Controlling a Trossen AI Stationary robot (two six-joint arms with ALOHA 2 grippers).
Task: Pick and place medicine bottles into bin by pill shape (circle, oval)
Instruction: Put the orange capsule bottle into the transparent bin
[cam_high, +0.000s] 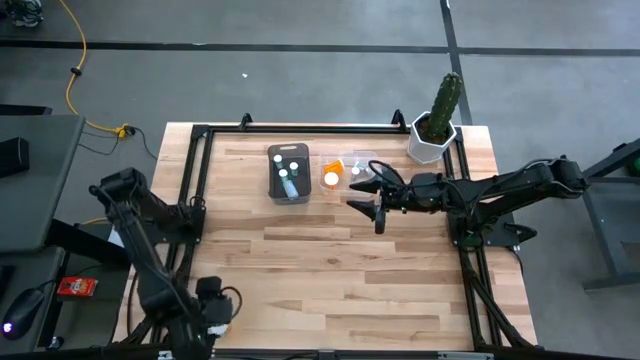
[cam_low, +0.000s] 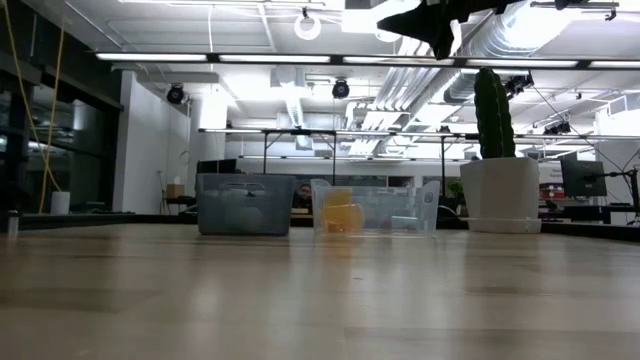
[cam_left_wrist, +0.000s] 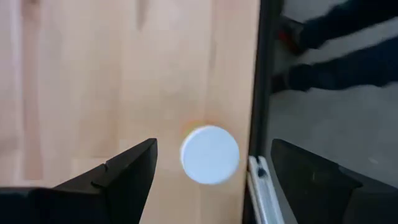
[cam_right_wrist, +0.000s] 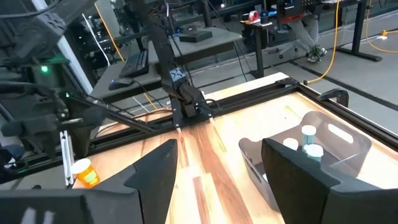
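My left gripper (cam_high: 214, 306) is open at the table's near left corner, pointing down. Its fingers are still above an orange medicine bottle with a round white cap (cam_left_wrist: 209, 154), without touching it. The bottle stands upright on the table and also shows in the right wrist view (cam_right_wrist: 84, 173). My right gripper (cam_high: 367, 212) is open and empty, high above the table just near of the clear bin (cam_high: 348, 172). The clear bin holds an orange bottle (cam_high: 331, 178). The grey bin (cam_high: 288, 172) holds several white-capped bottles (cam_right_wrist: 308, 132).
A white pot with a green cactus (cam_high: 436, 128) stands at the far right corner, beside the clear bin. A black metal frame (cam_high: 300, 128) runs around the wooden table; its rail (cam_left_wrist: 260, 93) lies close beside the bottle under my left gripper.
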